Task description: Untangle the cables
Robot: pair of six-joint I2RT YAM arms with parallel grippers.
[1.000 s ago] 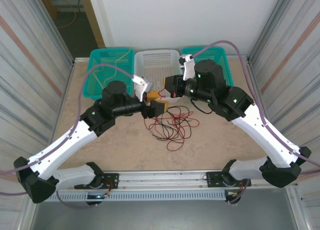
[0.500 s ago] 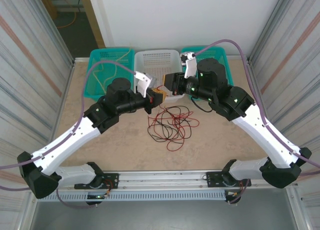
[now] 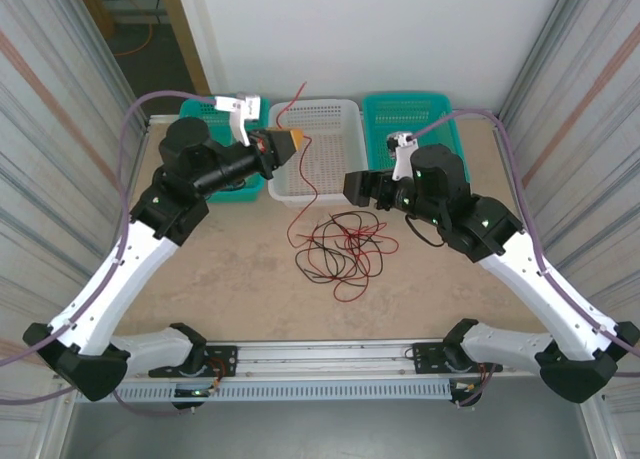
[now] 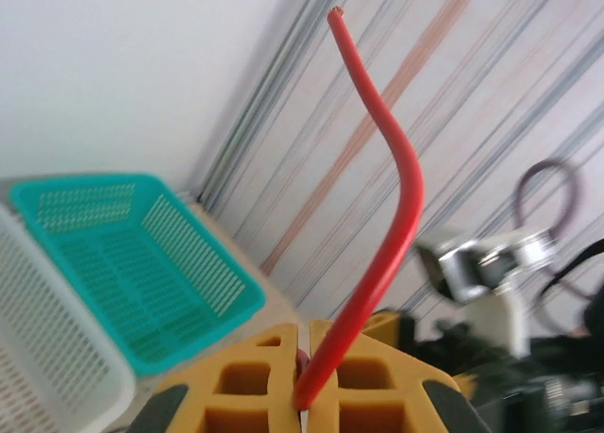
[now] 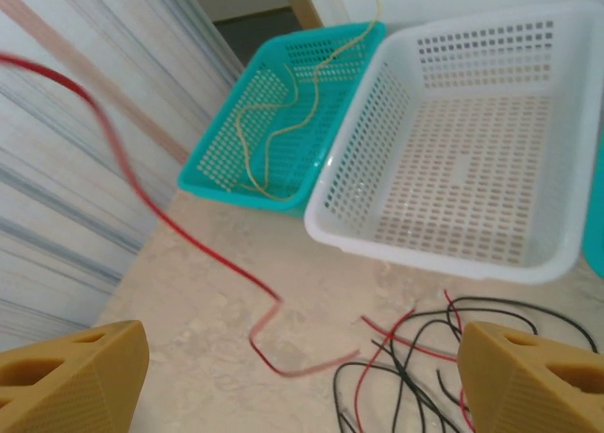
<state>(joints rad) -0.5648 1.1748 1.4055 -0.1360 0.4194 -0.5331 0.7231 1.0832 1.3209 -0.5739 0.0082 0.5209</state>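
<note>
The left gripper (image 3: 283,141), in the upper left of the overhead view, is clamped on a red cable (image 3: 312,174). The left wrist view shows its yellow fingers (image 4: 373,386) pressed together at the bottom edge, with the cable (image 4: 401,216) rising from between them to a free end. Below the grip the cable hangs across the white basket (image 3: 315,106) and reaches the table (image 3: 220,279) at the upper left edge of the tangle (image 3: 345,249).

The right gripper (image 3: 352,187), right of centre, stands wide open and holds nothing. In its own view the two yellow fingers (image 5: 71,376) sit in the bottom corners, with the red cable and part of the tangle visible between them.

The pale yellow cable (image 5: 274,122) lies in the left teal basket (image 5: 222,169), so that one looks sorted. The white basket is empty. The red cable is raised, but I cannot tell whether its lower end (image 5: 283,367) is clear of the pile. The heap of red and black cables (image 5: 425,358) at frame centre is knotted, so most of the work seems undone.
</note>
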